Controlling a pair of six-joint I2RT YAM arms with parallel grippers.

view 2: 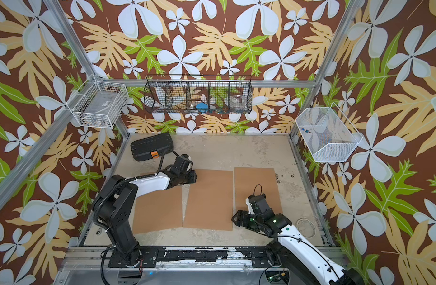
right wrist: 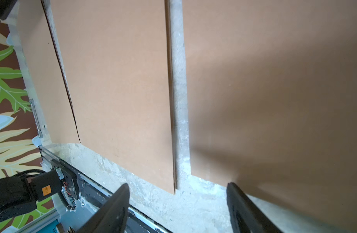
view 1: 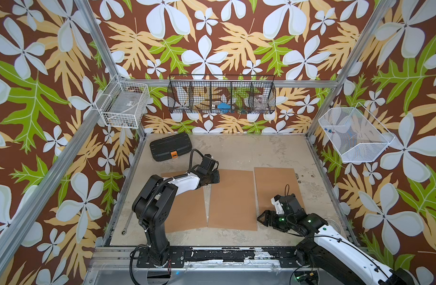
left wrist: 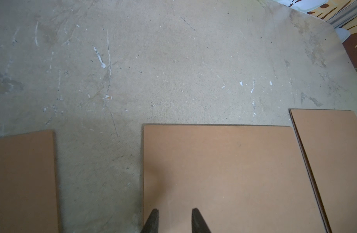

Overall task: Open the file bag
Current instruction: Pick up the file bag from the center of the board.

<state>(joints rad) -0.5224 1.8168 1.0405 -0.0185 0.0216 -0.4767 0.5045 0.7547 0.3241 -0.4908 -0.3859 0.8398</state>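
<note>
Three flat brown file bags lie side by side on the table. Both top views and both wrist views show the middle file bag (view 1: 233, 199) (view 2: 208, 199) (left wrist: 224, 171) (right wrist: 117, 90). My left gripper (view 1: 215, 176) (view 2: 193, 176) (left wrist: 174, 210) hangs low over its far left corner, jaws a narrow gap apart with only the bag's surface showing between them. My right gripper (view 1: 262, 219) (view 2: 236, 218) (right wrist: 177, 191) stands wide open and empty at the table's front, by the gap between the middle bag and the right bag (view 1: 276, 187) (right wrist: 274, 90). The left arm covers part of the left bag (view 1: 187, 212) (left wrist: 22, 181).
A black tool case (view 1: 169, 146) with an orange latch lies at the back left. On the walls hang a white wire basket (view 1: 123, 104), a black wire basket (view 1: 221, 95) and a white mesh basket (view 1: 352, 134). A wrench (view 1: 128, 222) lies along the left edge.
</note>
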